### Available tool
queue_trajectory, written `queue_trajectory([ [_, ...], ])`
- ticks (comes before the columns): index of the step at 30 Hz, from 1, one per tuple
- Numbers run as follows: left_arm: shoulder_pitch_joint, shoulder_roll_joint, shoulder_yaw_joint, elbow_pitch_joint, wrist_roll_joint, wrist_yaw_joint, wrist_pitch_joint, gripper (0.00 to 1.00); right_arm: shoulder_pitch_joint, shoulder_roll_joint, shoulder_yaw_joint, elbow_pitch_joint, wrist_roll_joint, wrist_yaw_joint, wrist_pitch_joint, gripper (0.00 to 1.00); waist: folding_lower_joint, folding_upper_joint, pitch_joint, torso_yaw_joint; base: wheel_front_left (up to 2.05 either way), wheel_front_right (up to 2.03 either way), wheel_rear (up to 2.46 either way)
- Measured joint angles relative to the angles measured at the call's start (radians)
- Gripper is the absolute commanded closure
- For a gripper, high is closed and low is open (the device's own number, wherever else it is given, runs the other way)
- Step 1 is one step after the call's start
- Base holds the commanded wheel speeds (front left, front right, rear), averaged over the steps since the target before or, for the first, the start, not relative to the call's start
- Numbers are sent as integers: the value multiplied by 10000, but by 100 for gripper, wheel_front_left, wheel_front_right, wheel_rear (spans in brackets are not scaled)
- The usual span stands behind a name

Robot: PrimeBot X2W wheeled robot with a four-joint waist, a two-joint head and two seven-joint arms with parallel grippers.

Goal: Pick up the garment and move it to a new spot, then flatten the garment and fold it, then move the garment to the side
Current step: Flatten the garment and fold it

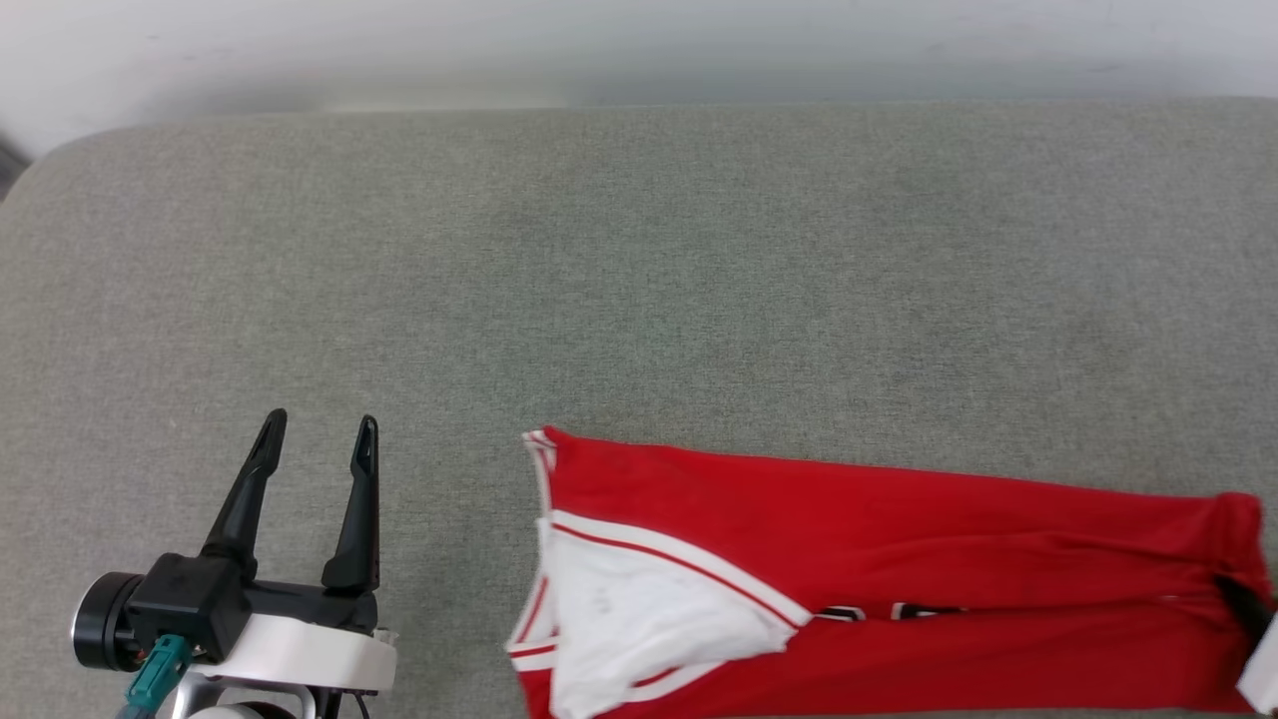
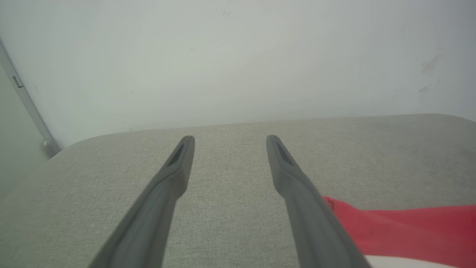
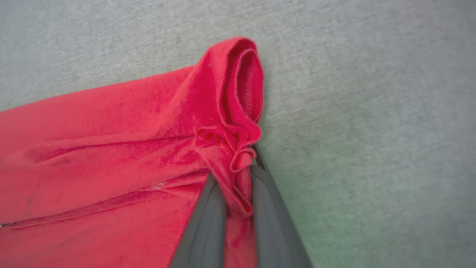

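Closest, left of the garment, the left gripper [image 1: 321, 421] hovers over the grey upholstered surface [image 1: 639, 250] with its two dark fingers spread wide and nothing between them. It seems parked there so it can take the near end when needed. The garment [image 1: 899, 539] lies in a long, narrow band. Its white sleeve [image 1: 639, 619] and striped trim are folded over at the end nearest that gripper, and only slivers of lettering peek out along the fold. At the garment's far right end, the right gripper [image 3: 243, 175] is clamped on a bunched corner of red cloth. I judge this grip is meant for folding the shirt's right end over towards the left.
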Motion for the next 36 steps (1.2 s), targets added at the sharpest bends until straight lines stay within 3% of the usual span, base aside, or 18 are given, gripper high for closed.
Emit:
queue_trajectory([
  [5,4,-10,33,19,54,-27,0,0,-152,-257,-460,228,-293,-2,-88,100,0,0,-55,-122,0,0,0],
  [11,141,-38,111,52,52,-56,0,0,-151,-226,-176,-159,-123,-8,-17,100,0,0,-223,-300,0,0,0],
  [21,267,-151,138,77,-8,-59,0,0,510,42,562,-2347,318,-12,725,100,-1,0,-574,-561,0,0,0],
  [29,313,-209,-65,184,-44,-61,0,0,779,1047,1737,-4117,700,-12,1847,100,-1,0,-740,-495,0,0,0],
  [36,340,-199,-180,238,-138,-67,0,0,711,2270,2685,-4619,945,-12,2556,100,-1,0,-882,-161,0,0,0],
])
